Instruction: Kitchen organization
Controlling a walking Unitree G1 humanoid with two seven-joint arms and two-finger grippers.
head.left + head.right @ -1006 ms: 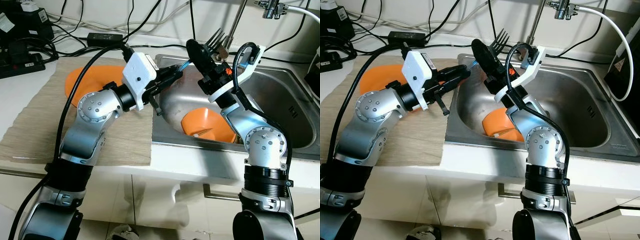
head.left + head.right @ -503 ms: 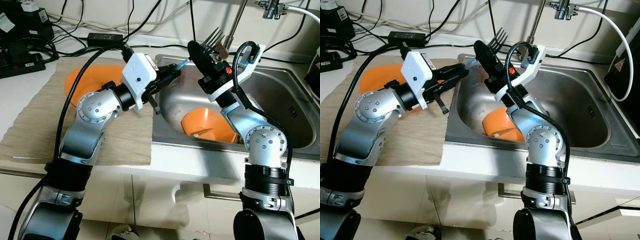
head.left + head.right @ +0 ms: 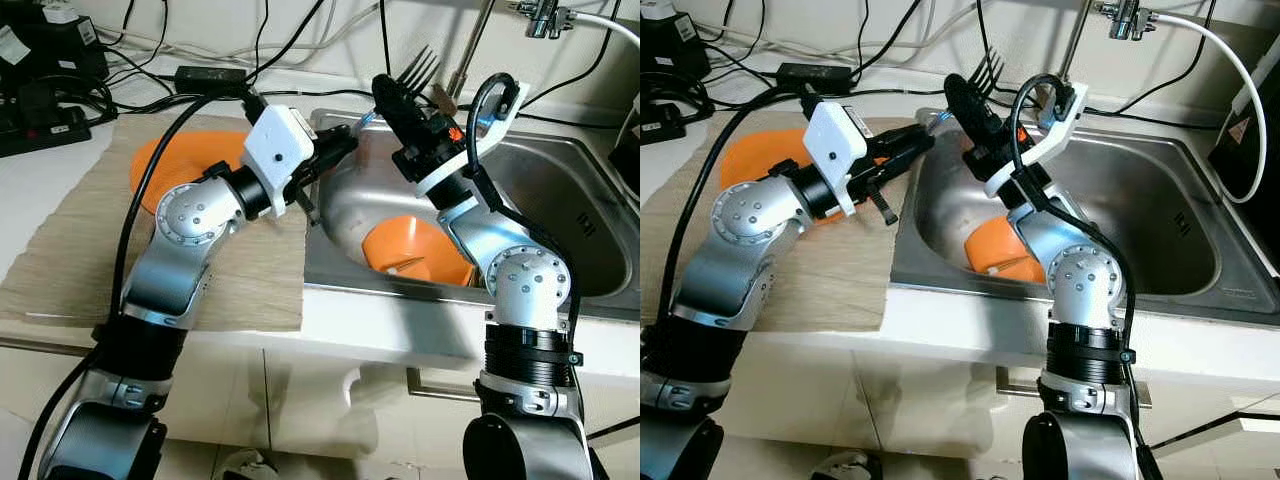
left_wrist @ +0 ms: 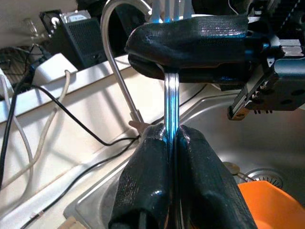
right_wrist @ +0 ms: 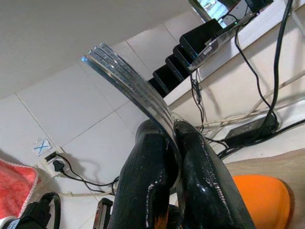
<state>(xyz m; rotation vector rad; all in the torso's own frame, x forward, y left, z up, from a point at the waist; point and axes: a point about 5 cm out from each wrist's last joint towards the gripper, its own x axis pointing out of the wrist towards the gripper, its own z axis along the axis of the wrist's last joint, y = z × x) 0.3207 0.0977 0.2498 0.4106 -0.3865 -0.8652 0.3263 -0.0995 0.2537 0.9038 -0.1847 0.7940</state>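
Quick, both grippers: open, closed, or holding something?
Left gripper: closed on the handle of the fork.
Right gripper: closed on the same fork, nearer its tines, above the sink.

- The sink is set into the tabletop — every place here is told from it.
- A bowl lies in the sink, near its front wall.
- Left of the sink a mat lies on the tabletop, with a plate on it.
- Above the sink's back-left corner a fork is gripped by both the left tool and the right tool.
- Behind the sink stands the tap; cables run along the tabletop behind its left side.
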